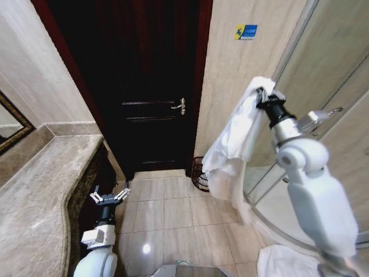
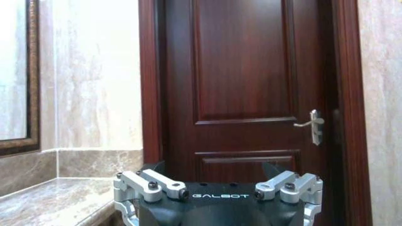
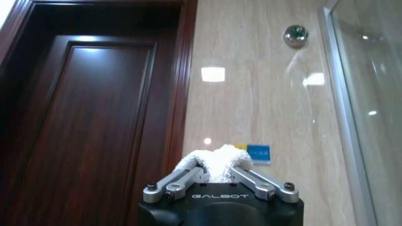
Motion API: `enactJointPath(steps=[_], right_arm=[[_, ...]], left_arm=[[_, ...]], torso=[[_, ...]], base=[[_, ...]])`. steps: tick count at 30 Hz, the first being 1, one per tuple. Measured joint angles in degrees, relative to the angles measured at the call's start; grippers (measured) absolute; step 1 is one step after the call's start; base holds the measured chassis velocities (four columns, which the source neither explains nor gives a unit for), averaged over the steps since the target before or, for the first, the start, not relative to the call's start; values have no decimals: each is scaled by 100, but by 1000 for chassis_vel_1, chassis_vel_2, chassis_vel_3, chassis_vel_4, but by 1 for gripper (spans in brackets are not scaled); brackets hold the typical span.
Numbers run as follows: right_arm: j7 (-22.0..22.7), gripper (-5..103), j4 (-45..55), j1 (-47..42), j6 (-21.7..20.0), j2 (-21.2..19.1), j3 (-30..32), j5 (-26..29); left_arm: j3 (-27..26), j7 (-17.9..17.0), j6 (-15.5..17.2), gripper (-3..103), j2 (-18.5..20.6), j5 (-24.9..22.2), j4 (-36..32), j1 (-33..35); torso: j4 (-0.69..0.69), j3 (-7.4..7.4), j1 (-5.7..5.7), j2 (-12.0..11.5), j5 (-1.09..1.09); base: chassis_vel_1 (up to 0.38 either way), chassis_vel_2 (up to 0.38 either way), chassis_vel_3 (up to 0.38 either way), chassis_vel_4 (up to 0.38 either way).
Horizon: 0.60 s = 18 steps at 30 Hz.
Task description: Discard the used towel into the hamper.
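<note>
while clamped, towel (image 1: pixel 233 147) draped below right pincer (image 1: pixel 260 95)

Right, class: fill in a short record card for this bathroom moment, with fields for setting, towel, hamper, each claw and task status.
setting: tiled bathroom, dark wooden door shut, stone counter on the robot's left
towel: white towel hanging from the right claw, raised high
hamper: dark wire hamper on the floor by the wall beside the door, partly hidden behind the towel
right claw: shut on the towel
left claw: left claw open, low beside the counter, holding nothing
task status: towel not yet in the hamper
</note>
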Motion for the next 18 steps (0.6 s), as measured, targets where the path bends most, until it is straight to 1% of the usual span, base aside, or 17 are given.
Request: enactJointPath(steps=[1, 2, 5, 6, 9, 10, 11, 12, 13, 14, 15, 18], right_arm=[[27, 4, -138, 276, -21, -78, -102, 68], [27, 4, -138, 276, -21, -78, -102, 68], [77, 4, -591, 1289, -91, -295, -497, 272], [77, 4, -591, 1289, -91, -295, -497, 272], [199, 4, -1034, 2066, -141, -374, -976, 435], [199, 4, -1034, 2066, -141, -374, -976, 435], [229, 4, -1182, 2287, -153, -374, -1129, 472], [267, 4, -1390, 2584, -171, -356, -1304, 522], [278, 4, -1461, 2692, -176, -341, -1366, 539], [328, 4, -1764, 3178, -189, -249, -1617, 594], [328, 4, -1764, 3178, -189, -249, -1617, 594], [442, 4, -2381, 4149, -195, 138, -2072, 629]], left_arm=[[-31, 0, -30, 100, -25, -36, -13, 23], [-31, 0, -30, 100, -25, -36, -13, 23], [-163, 8, -121, 100, -55, -171, -62, 72], [-163, 8, -121, 100, -55, -171, -62, 72], [-310, 12, -208, 100, -62, -261, -96, 126], [-310, 12, -208, 100, -62, -261, -96, 126], [-345, 14, -229, 100, -63, -290, -108, 150], [-384, 17, -258, 100, -63, -333, -120, 181], [-399, 19, -269, 100, -63, -349, -122, 191], [-442, 25, -309, 100, -64, -404, -122, 214], [-442, 25, -309, 100, -64, -404, -122, 214], [-492, 27, -359, 100, -54, -535, -77, 218]], torso=[[0, 0, 0, 0, 0], [0, 0, 0, 0, 0], [1, 0, 0, 0, -4], [1, 0, 0, 0, -4], [0, 0, 0, 0, -1], [0, 0, 0, 0, -1], [1, 0, 0, 0, -1], [1, 0, 0, 0, 0], [0, 0, 0, 0, 0], [0, 1, 0, -1, 1], [0, 1, 0, -1, 1], [1, 0, -1, 0, -7]], base=[[0, 0, 0, 0], [0, 0, 0, 0], [0, 0, 0, 0], [0, 0, 0, 0], [0, 0, 0, 0], [0, 0, 0, 0], [0, 0, 0, 0], [0, 0, 0, 0], [0, 0, 0, 0], [0, 0, 0, 0], [0, 0, 0, 0], [0, 0, 0, 0]])
